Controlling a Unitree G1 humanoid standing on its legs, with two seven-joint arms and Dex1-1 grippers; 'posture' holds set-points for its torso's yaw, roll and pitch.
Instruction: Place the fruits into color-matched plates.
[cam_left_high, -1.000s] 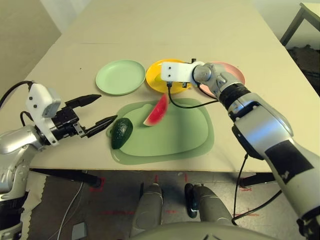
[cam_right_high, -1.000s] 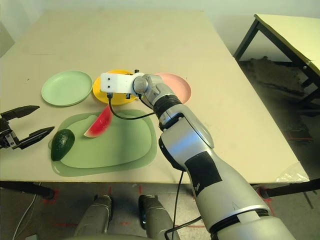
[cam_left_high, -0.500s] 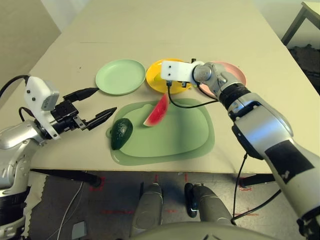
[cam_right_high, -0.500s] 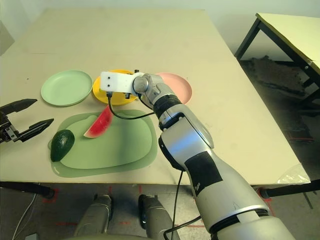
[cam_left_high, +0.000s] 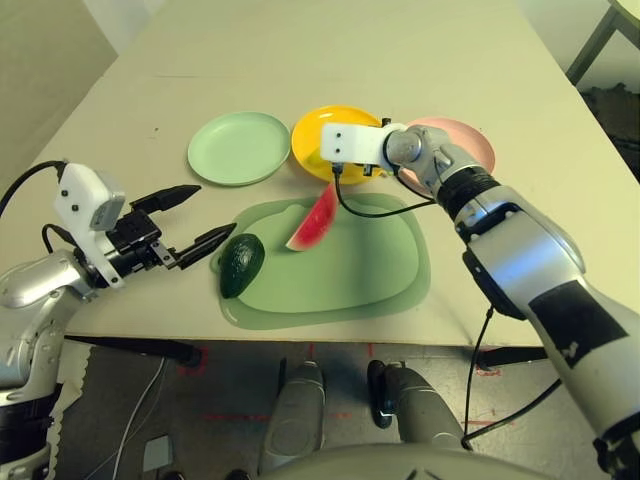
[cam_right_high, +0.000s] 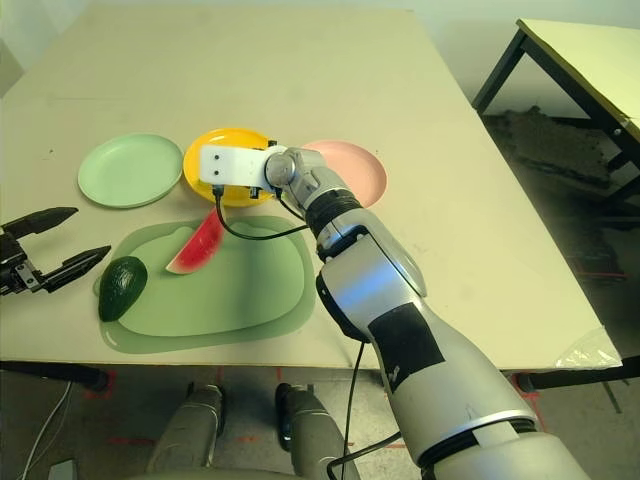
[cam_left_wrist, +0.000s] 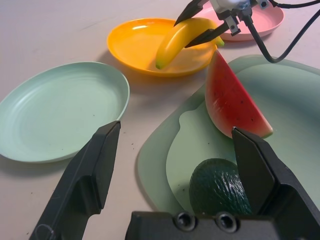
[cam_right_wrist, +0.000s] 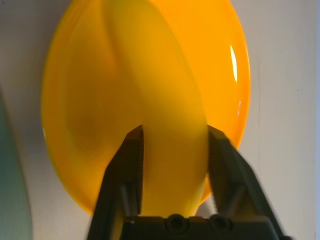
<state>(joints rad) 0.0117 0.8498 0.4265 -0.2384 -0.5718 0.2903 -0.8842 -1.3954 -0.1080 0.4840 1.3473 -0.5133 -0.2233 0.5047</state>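
- While the right gripper (cam_right_wrist: 175, 128) grasps the banana (cam_left_wrist: 179, 42) over the yellow plate (cam_left_wrist: 132, 52), the left gripper (cam_left_wrist: 176, 126), left of that plate, has released, empty jaws.
- The watermelon wedge (cam_left_high: 316, 222) and avocado (cam_left_high: 242, 266) lie on the green mat (cam_left_high: 345, 275), on the plate's robot side.
- Mint plate (cam_left_high: 238, 148) left of it, pink plate (cam_left_high: 470, 148) right.

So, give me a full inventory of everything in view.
Table: one, beige, centre
Second table: one, yellowish top, far right
Mat: one, green, near table edge
Plates: three, beyond mat, left to right: mint green, yellow, pink
Avocado: one, dark green, mat's left end
Watermelon wedge: one, red, on mat
Banana: one, yellow, over yellow plate
Left gripper: one, black, open near avocado
Right gripper: one, black, holding banana
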